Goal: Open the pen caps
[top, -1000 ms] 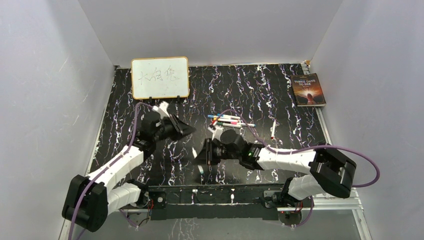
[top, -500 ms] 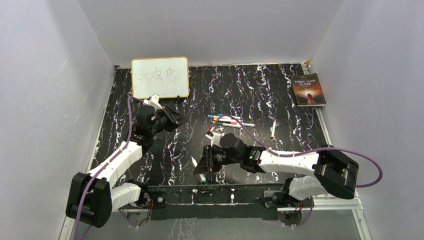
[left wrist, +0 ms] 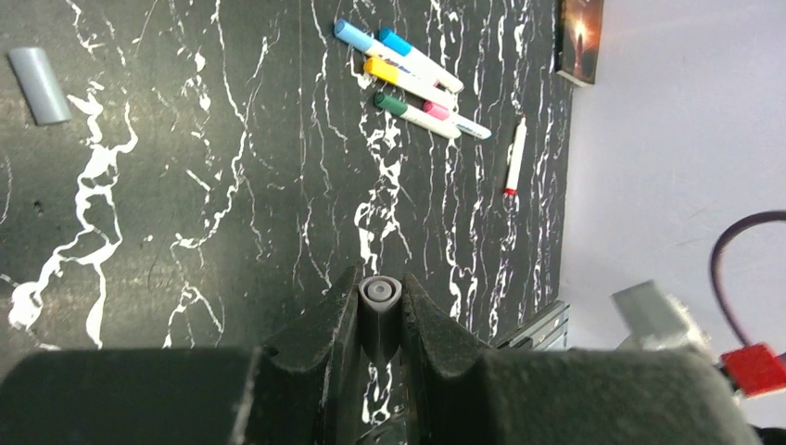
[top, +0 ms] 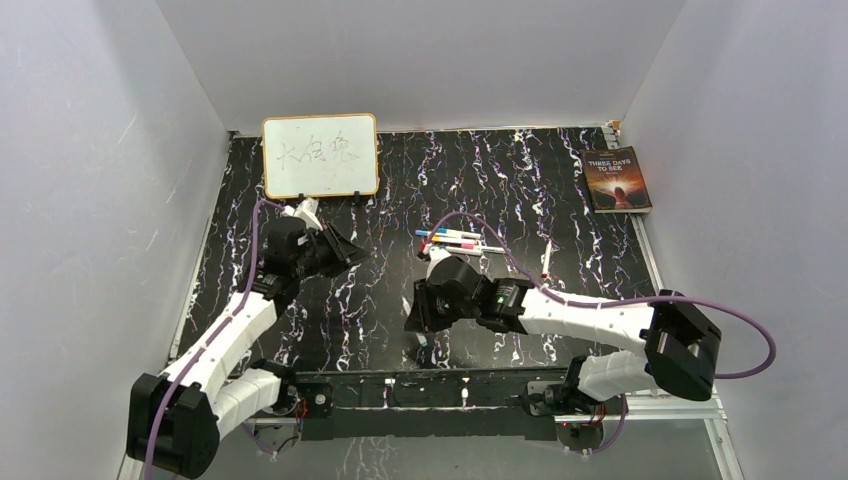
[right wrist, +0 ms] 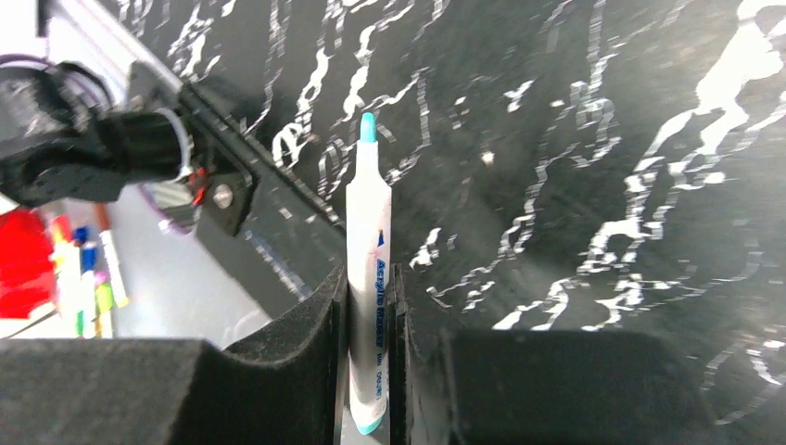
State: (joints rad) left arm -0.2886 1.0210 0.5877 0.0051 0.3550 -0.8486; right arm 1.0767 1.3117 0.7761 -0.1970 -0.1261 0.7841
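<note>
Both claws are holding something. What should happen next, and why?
Probably the right gripper should lower its pen to the table and release it. The cap is already off: the right gripper holds the pen with its teal tip bare.

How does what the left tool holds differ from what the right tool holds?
The left tool grips a short grey cap; the right tool a long white pen with a bare teal tip. The cap barely clears its tool; the pen sticks far out. Both are clamped.
</note>
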